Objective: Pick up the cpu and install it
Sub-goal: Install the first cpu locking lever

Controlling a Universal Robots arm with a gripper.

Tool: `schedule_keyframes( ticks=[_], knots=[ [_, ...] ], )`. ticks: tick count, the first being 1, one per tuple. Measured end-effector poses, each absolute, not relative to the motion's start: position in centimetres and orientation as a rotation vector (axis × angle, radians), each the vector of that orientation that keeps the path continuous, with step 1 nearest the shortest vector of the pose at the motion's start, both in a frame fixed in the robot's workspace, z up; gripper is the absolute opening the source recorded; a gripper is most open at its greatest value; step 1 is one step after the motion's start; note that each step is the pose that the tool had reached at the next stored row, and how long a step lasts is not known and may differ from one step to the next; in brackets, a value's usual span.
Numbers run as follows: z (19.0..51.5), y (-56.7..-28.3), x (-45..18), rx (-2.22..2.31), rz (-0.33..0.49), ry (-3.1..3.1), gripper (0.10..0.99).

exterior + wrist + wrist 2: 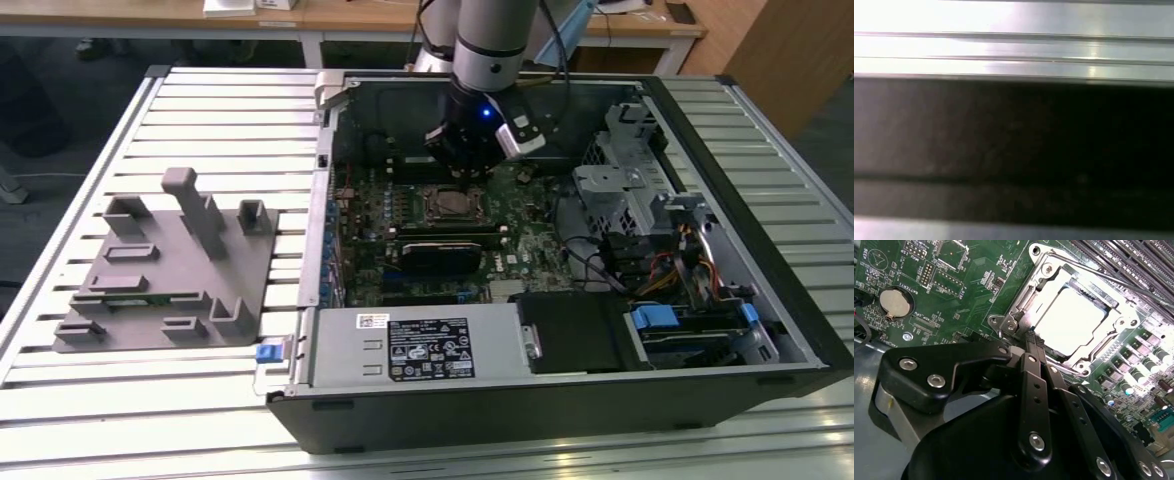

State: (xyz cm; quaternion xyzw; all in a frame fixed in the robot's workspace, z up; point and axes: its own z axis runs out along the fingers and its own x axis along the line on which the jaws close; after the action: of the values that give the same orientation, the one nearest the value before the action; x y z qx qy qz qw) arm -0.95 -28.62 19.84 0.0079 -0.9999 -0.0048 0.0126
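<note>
An open computer case (pixel 747 130) lies on a slatted metal table (pixel 214 110). Inside, on the green motherboard (pixel 964 295), the cpu (pixel 1069 317) sits in its metal-framed socket (pixel 1021 302). The gripper (pixel 1032 338) hangs just beside the socket, fingers pressed together and holding nothing. A grey plastic holder (pixel 167 265) rests beside the case

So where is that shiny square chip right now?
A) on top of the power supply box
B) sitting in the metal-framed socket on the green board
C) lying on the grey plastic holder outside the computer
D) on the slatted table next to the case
B: in the second wrist view the cpu lies flat inside the metal-framed socket on the green board, with the pincer just beside the socket's edge.
</note>
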Motion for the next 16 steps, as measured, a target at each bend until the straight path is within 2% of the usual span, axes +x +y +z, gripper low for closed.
schedule_keyframes(
  ticks=[5,16],
  knots=[
    [19.81,-28.54,-0.92,0.025,-0.028,-3.116,0.106],
    [19.86,-28.46,-0.91,0.026,-0.143,-3.114,0.106]
  ],
)
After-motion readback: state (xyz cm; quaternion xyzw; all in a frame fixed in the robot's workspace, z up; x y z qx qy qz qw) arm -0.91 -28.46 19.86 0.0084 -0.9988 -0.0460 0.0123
